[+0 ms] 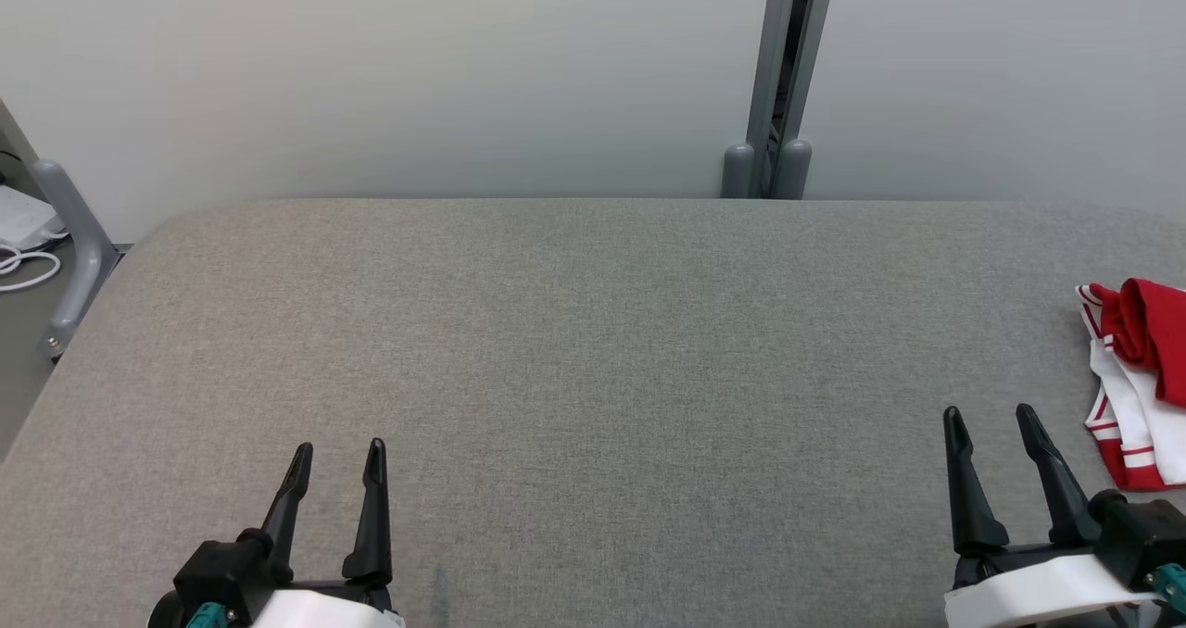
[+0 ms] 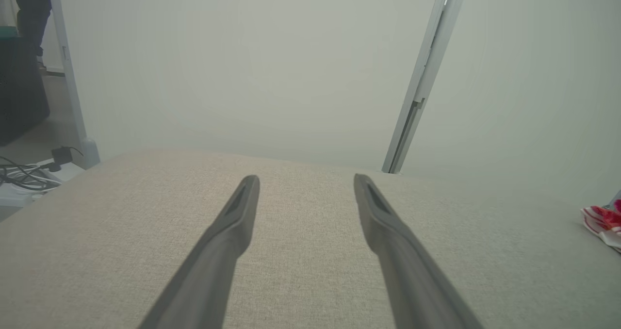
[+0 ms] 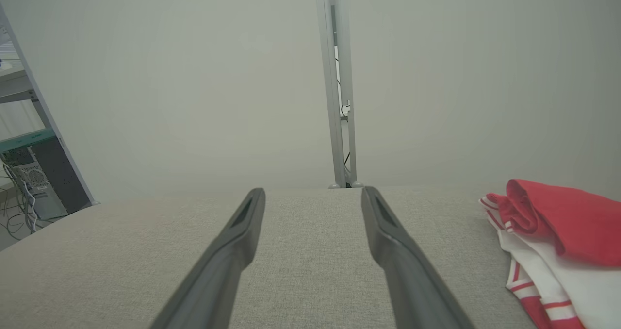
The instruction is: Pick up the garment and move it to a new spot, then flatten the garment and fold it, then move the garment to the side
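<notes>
A red and white garment (image 1: pixel 1138 380) lies folded at the far right edge of the grey fabric table (image 1: pixel 593 332). In the right wrist view the garment (image 3: pixel 558 241) sits just right of the fingers, red folds on top of white cloth with red stripes. A sliver of the garment (image 2: pixel 604 222) shows at the right edge of the left wrist view. My right gripper (image 1: pixel 991 417) hovers open at the lower right, a short way left of the garment, holding nothing. At the lower left my left gripper (image 1: pixel 339 450) is open and empty, far from the cloth.
A pale wall backs the table, with a grey metal post (image 1: pixel 783 81) behind the far edge. A grey frame leg (image 1: pixel 74 239) and white cables (image 1: pixel 23 257) stand off the table's left side. Equipment and cables (image 3: pixel 29 188) show at the left of the right wrist view.
</notes>
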Tool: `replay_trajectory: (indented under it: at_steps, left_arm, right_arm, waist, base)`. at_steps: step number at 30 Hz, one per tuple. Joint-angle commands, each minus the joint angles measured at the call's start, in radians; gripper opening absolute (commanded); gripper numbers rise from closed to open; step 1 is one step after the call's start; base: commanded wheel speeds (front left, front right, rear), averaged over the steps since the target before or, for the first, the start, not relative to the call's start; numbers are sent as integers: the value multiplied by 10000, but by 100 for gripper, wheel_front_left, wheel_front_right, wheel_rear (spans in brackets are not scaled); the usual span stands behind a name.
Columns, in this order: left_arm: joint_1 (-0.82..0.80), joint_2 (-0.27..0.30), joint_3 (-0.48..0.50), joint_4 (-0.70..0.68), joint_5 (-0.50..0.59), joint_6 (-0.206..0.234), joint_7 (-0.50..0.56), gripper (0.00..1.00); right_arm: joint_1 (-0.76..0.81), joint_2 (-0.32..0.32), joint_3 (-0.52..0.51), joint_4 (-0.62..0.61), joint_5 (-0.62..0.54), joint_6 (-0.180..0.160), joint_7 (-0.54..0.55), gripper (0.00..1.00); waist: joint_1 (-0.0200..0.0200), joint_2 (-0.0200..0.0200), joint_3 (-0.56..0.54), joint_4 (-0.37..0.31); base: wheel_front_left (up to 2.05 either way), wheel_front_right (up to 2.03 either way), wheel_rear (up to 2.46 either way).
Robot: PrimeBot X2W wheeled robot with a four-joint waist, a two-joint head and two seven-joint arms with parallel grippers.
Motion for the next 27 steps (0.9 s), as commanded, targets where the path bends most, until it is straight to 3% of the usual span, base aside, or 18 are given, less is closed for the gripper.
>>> replay_trajectory:
  at_steps: [1, 14, 27]
  left_arm:
    - [28, 32, 16, -7, -23, -41, 3, 100]
    - [-92, 32, 81, 124, 49, -25, 3, 100]
    - [-41, 31, 21, -136, 39, -347, 3, 100]
  right_arm:
    - [-117, -34, 18, -15, 68, -9, -41, 100]
    - [-103, -36, 277, -88, -31, -9, -41, 100]
    - [-152, -35, 258, -106, -191, -9, -42, 100]
  waist:
    - [0, -1, 22, -23]
    - [0, -1, 45, -172]
    - [0, -1, 66, -229]
  base:
    - [0, 0, 0]
    - [0, 0, 0]
    - [0, 0, 0]
